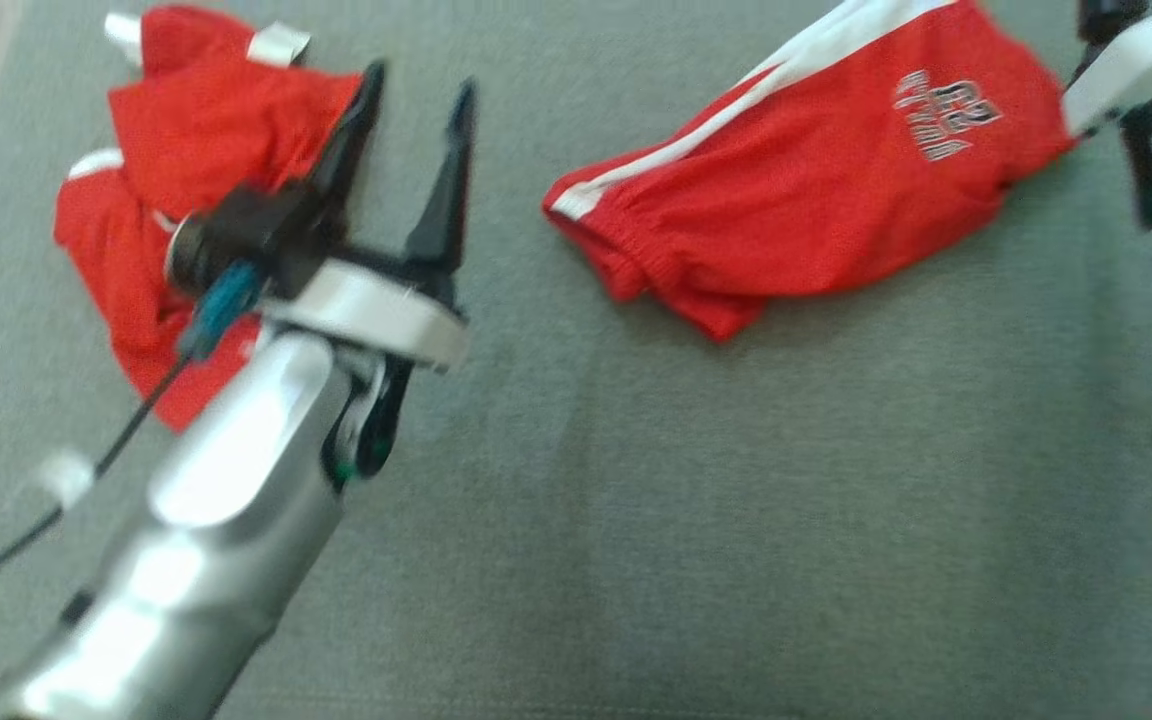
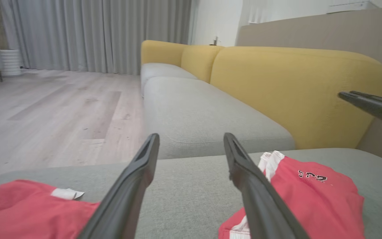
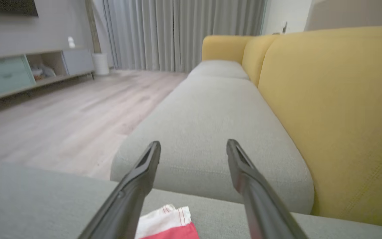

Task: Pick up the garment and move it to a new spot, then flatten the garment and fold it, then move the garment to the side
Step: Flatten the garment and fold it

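Observation:
A folded red garment [image 1: 816, 190] with a white side stripe and a printed logo lies on the grey cushion [image 1: 736, 520] at the upper right of the head view. It also appears in the left wrist view as the red garment [image 2: 313, 196], and its white-edged corner [image 3: 171, 225] lies under my right gripper [image 3: 193, 142]. That gripper is open and holds nothing. My left gripper [image 1: 421, 95] hovers open and empty to the garment's left, its fingers [image 2: 144, 172] spread above the cushion. The right arm's pale wrist [image 1: 1136, 60] sits at the garment's right end.
A second red garment [image 1: 166, 180] lies crumpled at the upper left, partly behind my left arm. Yellow backrests [image 2: 297, 93] line the far side of the grey sofa seat [image 2: 194, 109]. Wooden floor [image 2: 61, 109], curtains and a low cabinet [image 3: 18, 73] lie beyond.

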